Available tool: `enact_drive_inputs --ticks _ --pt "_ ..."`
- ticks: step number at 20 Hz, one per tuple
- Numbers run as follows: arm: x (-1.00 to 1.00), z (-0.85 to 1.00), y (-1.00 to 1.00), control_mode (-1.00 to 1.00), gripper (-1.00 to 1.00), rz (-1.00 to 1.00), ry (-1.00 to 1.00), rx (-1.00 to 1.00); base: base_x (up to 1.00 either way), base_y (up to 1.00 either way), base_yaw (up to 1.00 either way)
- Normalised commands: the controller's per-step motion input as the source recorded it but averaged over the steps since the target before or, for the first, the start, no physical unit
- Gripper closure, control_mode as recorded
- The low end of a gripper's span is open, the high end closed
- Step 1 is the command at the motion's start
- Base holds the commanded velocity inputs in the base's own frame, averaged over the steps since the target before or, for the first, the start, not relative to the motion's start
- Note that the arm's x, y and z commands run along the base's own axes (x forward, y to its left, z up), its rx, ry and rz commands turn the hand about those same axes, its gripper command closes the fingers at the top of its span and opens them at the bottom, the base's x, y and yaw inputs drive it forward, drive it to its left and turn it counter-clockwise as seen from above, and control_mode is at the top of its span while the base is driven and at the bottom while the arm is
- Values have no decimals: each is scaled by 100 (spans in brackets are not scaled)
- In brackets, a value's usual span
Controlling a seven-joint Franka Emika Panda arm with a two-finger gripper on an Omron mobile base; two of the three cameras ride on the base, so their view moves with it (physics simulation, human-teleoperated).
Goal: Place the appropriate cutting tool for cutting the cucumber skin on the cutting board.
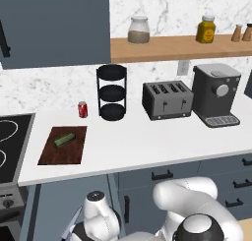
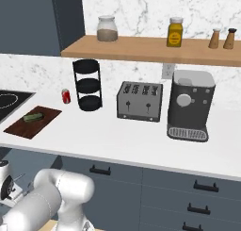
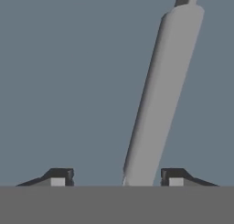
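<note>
Cucumber [image 1: 64, 139] lies on cutting board [image 1: 51, 154], left of frame, on white bench [image 1: 147, 146]. Red can [image 1: 82, 109] stands just beyond board; 3-tier black rack [image 1: 111, 92], toaster [image 1: 167, 100], coffee machine [image 1: 215, 95] toward right. Hand view: gripper [image 3: 117, 178] at bottom edge, fingertips [image 3: 58, 177] apart, jaws open, long grey bar [image 3: 160, 95] between them against grey panel.

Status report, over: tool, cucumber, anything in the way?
Tool open, straddling grey handle of cutting tool in open drawer. Cucumber lies on cutting board. Red can behind board, clear of it.
</note>
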Motion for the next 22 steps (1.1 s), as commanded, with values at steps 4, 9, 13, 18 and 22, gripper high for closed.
enact_drive_inputs --ticks 4,9,13,18,22 --pt "-1 -5 0 -100 100 0 0 5 0 0 0" --pt "-1 -3 0 -100 100 0 0 2 0 0 0" --pt "-8 13 2 -100 100 -1 0 0 0 0 0" --pt "-44 75 15 -100 100 0 0 0 0 0 0" --pt "-71 96 24 -100 100 0 0 0 0 0 0"
